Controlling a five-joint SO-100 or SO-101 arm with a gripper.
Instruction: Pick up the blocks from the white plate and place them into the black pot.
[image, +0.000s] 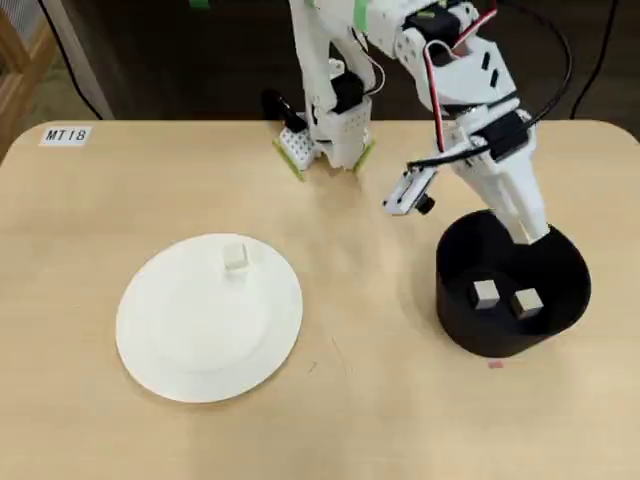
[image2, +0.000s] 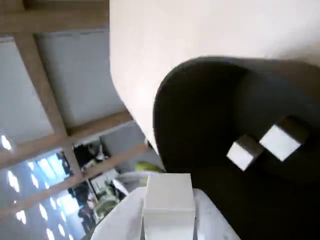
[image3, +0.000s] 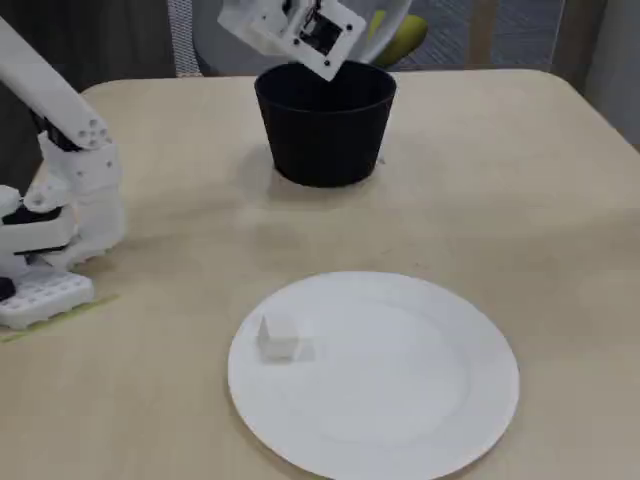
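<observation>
Overhead view: pincer (image: 530, 235) grips one block (image2: 168, 204) over the black pot (image: 455, 290) near the counter's right edge — two blocks (image: 485, 292) inside, one (image: 236, 257) on the white plate (image: 160, 340).

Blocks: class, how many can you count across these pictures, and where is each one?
4: two blocks lie inside the black pot, one sits in the jaws above it, and one remains on the white plate.
</observation>
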